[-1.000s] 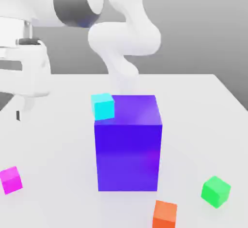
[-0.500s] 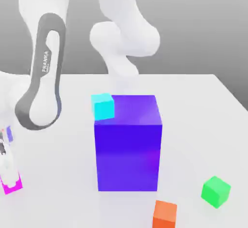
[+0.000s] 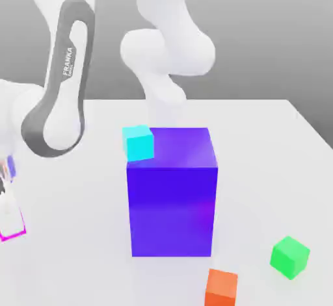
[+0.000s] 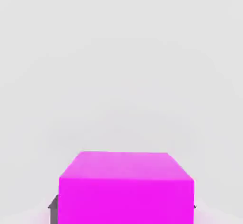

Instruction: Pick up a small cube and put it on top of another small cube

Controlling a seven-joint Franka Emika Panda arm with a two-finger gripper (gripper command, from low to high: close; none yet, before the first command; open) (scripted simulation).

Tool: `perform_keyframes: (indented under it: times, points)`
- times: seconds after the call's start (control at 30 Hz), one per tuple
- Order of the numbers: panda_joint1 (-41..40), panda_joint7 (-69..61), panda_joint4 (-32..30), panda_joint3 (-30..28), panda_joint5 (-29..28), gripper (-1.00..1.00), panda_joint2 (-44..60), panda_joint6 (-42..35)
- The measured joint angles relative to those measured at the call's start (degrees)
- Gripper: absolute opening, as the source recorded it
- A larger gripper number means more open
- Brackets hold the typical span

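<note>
A: Where is the small cube (image 4: 126, 187)?

B: It sits on the counter (image 3: 260, 142) at the exterior view's left edge. The end effector (image 3: 6, 217) is pinching its flat sides.

A: Is it hard to hold?

B: Probably not. It looks light, hard and smooth, so squeezing the middle of the sides should work.

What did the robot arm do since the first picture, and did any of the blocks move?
The white robot arm swung down toward the exterior view's left, and its gripper came down over the small bright magenta cube and closed its fingers on it. The big blue-purple block, the cyan cube, the green cube and the orange cube stayed where they were.
</note>
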Motion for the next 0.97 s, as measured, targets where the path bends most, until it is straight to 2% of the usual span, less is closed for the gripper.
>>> perform_keyframes:
  times: [0.3, 0.63, 0.8, 0.83, 0.97]
  points:
    - [17.29, 17.81, -0.28, 9.2, -4.32, -1.0, -3.88, -2.49]
    - [35.49, 39.4, -1.83, 21.02, -11.56, -1.0, -8.62, -4.99]
    - [39.68, 44.34, -2.28, 22.18, -15.46, -1.0, -2.78, 0.84]
    - [40.09, 44.87, -2.21, 21.78, -16.14, 1.0, -0.83, 2.63]
    - [40.09, 44.87, -2.21, 21.78, -16.14, 1.0, -0.83, 2.63]
